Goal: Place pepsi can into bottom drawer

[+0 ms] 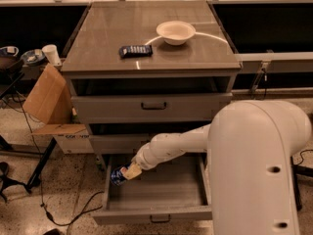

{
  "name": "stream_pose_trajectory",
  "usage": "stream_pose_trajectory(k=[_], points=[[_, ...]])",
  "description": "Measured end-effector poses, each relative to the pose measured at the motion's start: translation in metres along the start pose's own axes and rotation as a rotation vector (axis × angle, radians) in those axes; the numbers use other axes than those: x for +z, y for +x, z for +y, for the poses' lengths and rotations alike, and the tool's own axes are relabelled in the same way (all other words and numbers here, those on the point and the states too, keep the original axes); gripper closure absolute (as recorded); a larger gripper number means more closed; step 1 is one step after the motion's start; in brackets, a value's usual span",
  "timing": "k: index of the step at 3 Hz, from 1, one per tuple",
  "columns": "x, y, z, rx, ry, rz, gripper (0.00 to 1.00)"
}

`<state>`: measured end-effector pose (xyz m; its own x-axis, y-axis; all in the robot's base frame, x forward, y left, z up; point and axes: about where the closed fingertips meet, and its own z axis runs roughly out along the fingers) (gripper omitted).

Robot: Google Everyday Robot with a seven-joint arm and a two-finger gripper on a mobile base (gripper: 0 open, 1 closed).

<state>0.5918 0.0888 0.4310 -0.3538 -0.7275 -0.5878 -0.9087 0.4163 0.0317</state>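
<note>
**A:** So, where do things stand?

**B:** Nearest us, the bottom drawer (151,214) is pulled wide open. The gripper (128,172) hangs low at its left side, clamped on the can (117,176). The can juts out leftward and seems to sit only just inside the drawer's left wall.

**A:** Then letting go there is risky?

**B:** I think so. It could catch the rim and tip out onto the floor. Better to carry it rightward toward the drawer's middle, lower it close to the bottom, and only then release.

**A:** Anything overhead to mind?

**B:** The arm (176,143) reaches in just under the middle drawer (117,143), so any lift should be slight and the sideways move level.

**A:** And farther back?

**B:** The packet (135,50) and bowl (175,32) on the cabinet top are well apart from this, so they need no care.
</note>
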Motion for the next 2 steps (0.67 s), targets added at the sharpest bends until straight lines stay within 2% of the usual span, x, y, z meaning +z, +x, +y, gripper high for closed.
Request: stream_pose_trajectory(k=[2], points=[[0.077, 0.053, 0.008, 0.14, -0.018, -0.048, 1.0]])
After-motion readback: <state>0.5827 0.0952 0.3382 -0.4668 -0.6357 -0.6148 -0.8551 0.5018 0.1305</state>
